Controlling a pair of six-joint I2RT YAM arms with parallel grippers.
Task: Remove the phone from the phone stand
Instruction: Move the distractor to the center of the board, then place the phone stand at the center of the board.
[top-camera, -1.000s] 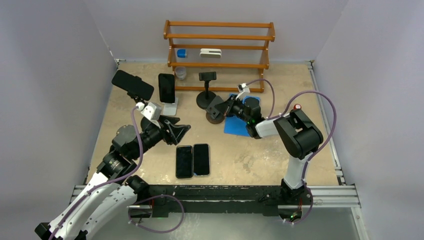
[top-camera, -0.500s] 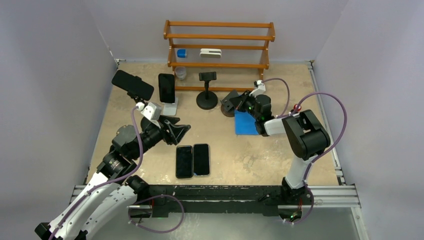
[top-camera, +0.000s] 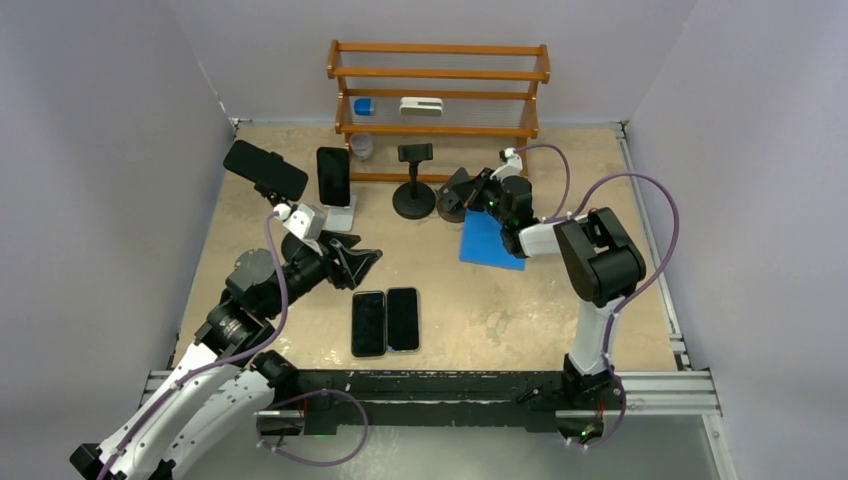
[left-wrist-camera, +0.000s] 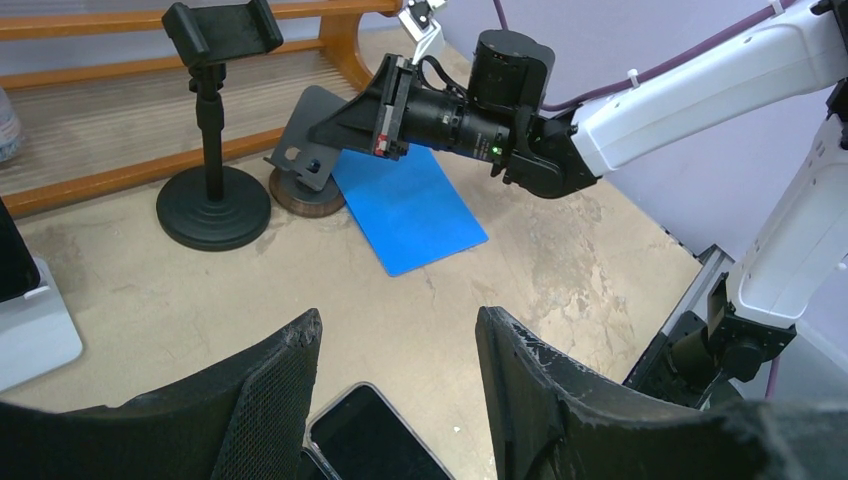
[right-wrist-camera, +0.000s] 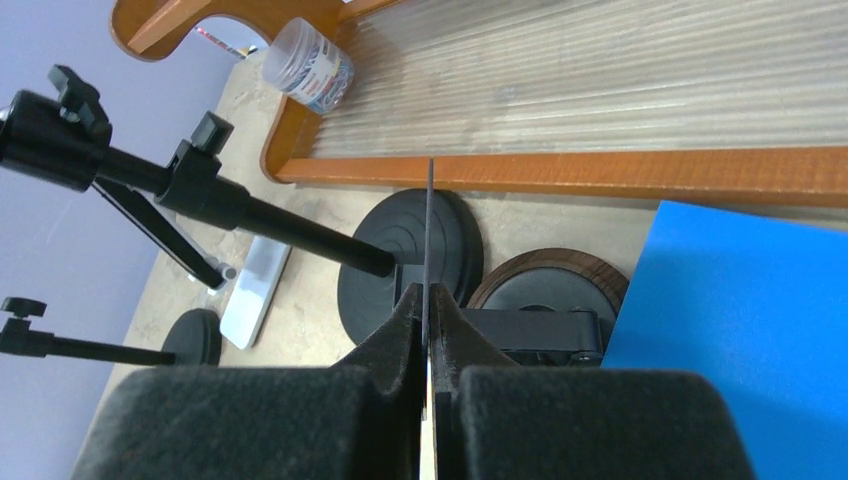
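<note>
While the left gripper (left-wrist-camera: 400, 335) hangs open at 5 o'clock of the black phone (top-camera: 333, 176), which is upright in its white stand (top-camera: 345, 215), the right gripper (right-wrist-camera: 428, 297) pinches a grey stand plate (left-wrist-camera: 305, 135), and dragging it could topple the pole stand (top-camera: 414, 190) just beside it.

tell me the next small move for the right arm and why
Probably open the right gripper and let go. It is shut on the thin plate of the stand, which holds no phone, and its wooden base looks settled on the table beside the blue sheet.
</note>
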